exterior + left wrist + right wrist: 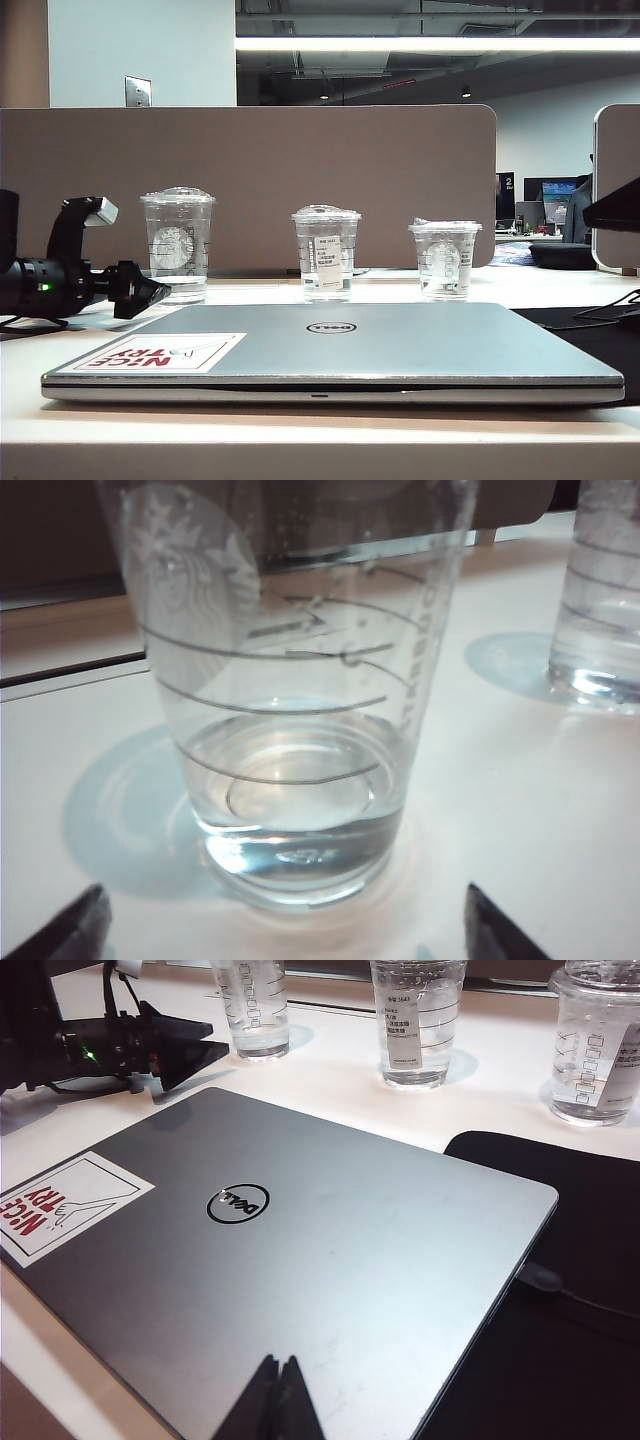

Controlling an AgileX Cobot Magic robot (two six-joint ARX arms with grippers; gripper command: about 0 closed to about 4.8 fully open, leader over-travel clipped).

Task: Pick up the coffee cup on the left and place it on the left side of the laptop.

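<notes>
Your left gripper [150,293], jaws wide open, sits at left of frame just beside the coffee cup [178,245], w/o gripping. Right gripper [277,1400] shut, at right of frame, over the laptop [400,345].

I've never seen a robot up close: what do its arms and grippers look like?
The left gripper is matte black with pointed wedge fingers on a black arm showing a small green light. The right gripper has the same dark tapered fingers.

A wide silver laptop [330,350] with a red-and-white sticker lies closed on the white table [300,440]. Behind it stand three clear plastic cups; the tallest one, the coffee cup [178,245], is on the left. The black left gripper [150,291] is just beside this cup, low over the table.
</notes>
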